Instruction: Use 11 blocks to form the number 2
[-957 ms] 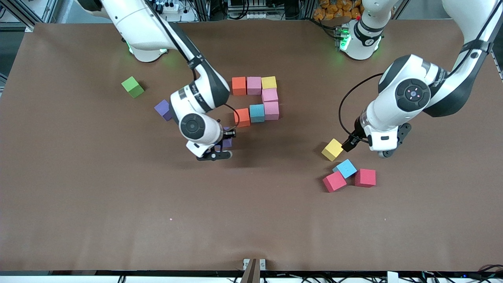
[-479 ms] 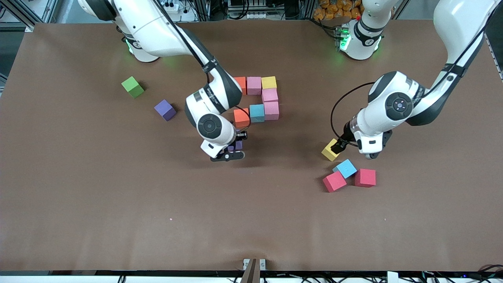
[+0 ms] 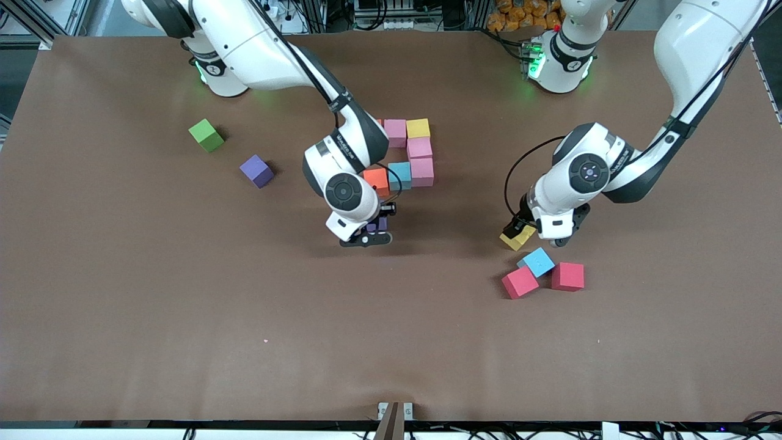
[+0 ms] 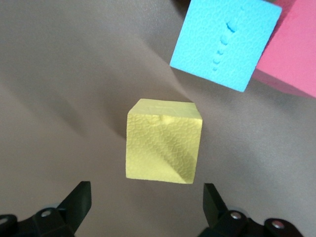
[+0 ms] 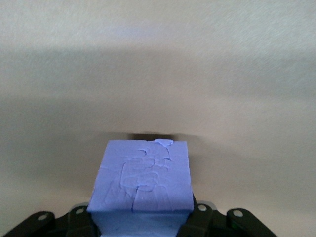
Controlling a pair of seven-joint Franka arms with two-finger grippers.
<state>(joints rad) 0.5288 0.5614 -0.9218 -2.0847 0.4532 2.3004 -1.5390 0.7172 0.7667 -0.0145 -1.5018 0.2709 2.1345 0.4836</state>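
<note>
Starting toward my right arm's end of the table (image 3: pixel 122 318), a green cube (image 3: pixel 206 135) sits well in from the edge, and a loose purple cube (image 3: pixel 256 170) lies just nearer the front camera than it, one of the pieces not yet used. My right gripper (image 3: pixel 374 229) is clamped on the other purple cube (image 5: pixel 143 182), holding it low over the bare surface just in front of the orange cube (image 3: pixel 376 181) that ends the middle bar of the half-built figure. That is the relation my next move turns on: as I judge it, this cube belongs directly against the orange one's camera-facing side, to start the lower stem, so I only need to settle it straight down and square. The held cube looks matte, a little cracked on top, and sits level between my fingers. The figure so far, near the middle of the table, shows a pink cube (image 3: pixel 395 132) and a yellow cube (image 3: pixel 418 128) along the top, two pink ones (image 3: pixel 420 160) down the side, then a blue cube (image 3: pixel 400 175) beside the orange; my right arm hides the top bar's other end. Toward my left arm's end, my left gripper (image 3: pixel 519 231) hangs spread wide right over a second yellow cube (image 4: pixel 164 141), fingers (image 4: pixel 79 200) to either side but not touching. Close by it lie a blue cube (image 3: pixel 537 262) and two red cubes (image 3: pixel 568 276).
</note>
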